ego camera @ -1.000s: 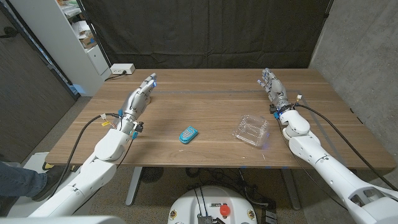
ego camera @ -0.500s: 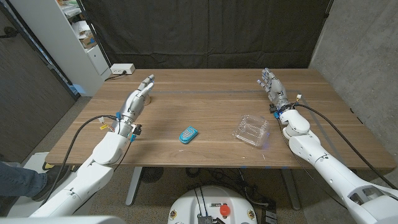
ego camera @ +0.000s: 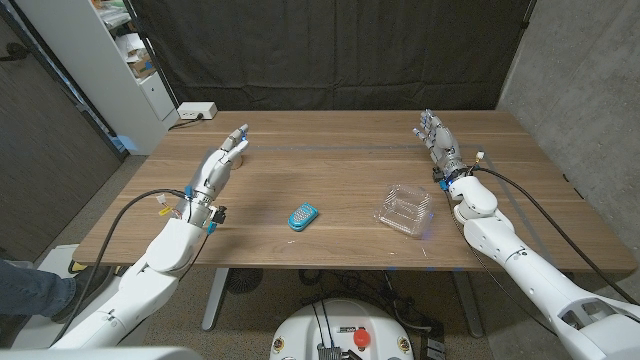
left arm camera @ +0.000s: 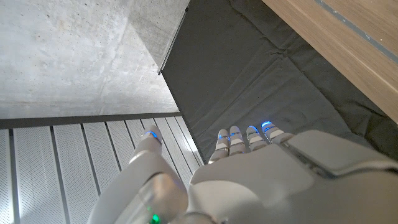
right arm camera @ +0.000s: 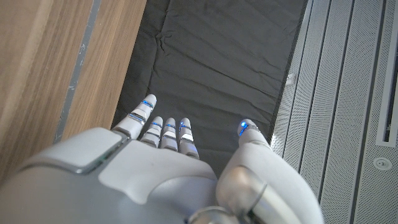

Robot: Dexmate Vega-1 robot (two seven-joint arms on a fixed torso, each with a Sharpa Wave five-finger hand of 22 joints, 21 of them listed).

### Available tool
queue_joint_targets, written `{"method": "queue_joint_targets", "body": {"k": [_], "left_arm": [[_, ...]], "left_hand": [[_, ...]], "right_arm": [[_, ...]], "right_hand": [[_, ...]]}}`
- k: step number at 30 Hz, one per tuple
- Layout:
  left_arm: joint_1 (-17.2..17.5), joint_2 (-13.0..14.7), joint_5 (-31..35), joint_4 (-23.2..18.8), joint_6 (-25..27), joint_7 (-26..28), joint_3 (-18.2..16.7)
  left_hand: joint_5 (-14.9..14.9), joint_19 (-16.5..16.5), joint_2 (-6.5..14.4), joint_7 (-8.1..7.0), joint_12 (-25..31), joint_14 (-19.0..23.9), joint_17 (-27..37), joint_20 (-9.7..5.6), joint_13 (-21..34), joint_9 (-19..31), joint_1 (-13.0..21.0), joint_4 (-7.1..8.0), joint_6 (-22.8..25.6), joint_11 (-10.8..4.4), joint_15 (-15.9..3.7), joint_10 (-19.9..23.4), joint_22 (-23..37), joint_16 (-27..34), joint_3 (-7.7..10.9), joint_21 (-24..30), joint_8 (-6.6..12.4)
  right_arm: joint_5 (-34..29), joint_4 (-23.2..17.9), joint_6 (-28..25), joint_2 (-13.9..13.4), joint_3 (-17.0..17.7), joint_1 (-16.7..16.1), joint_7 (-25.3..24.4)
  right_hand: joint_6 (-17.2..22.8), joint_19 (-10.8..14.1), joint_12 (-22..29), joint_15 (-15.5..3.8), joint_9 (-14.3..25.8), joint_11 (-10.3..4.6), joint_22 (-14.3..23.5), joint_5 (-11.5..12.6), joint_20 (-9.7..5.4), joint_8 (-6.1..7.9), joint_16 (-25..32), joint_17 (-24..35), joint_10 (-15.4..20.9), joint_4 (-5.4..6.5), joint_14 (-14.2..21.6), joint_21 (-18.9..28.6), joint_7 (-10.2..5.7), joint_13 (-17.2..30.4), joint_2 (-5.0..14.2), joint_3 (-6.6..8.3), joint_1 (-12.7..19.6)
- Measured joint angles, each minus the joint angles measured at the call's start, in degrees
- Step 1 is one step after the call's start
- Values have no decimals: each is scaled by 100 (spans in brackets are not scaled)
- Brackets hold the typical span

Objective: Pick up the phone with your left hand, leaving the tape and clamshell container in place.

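Hovering empty: left hand (ego camera: 222,158), well apart from phone (ego camera: 304,215).

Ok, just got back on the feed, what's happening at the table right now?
Nothing is held yet. The left hand is open over the table's left side, well short of the blue phone lying near the front middle. The right hand is open too, at the far right. The clear clamshell container sits untouched to the right of the phone. I can't make out any tape.
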Motion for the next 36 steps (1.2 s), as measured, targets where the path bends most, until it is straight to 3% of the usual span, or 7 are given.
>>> {"method": "queue_joint_targets", "body": {"k": [36], "left_arm": [[379,-101,1932,-413,-365,758,-471]], "left_hand": [[-22,-22,22,-22,0,-1,0,142,0,0,128,-24,-22,0,1,-1,0,0,24,0,0]], "right_arm": [[-32,31,243,85,11,-140,-34]], "right_hand": [[0,0,0,0,0,0,0,0,0,0,0,-47,0,-97,0,0,0,-28,38,1,38]]}}
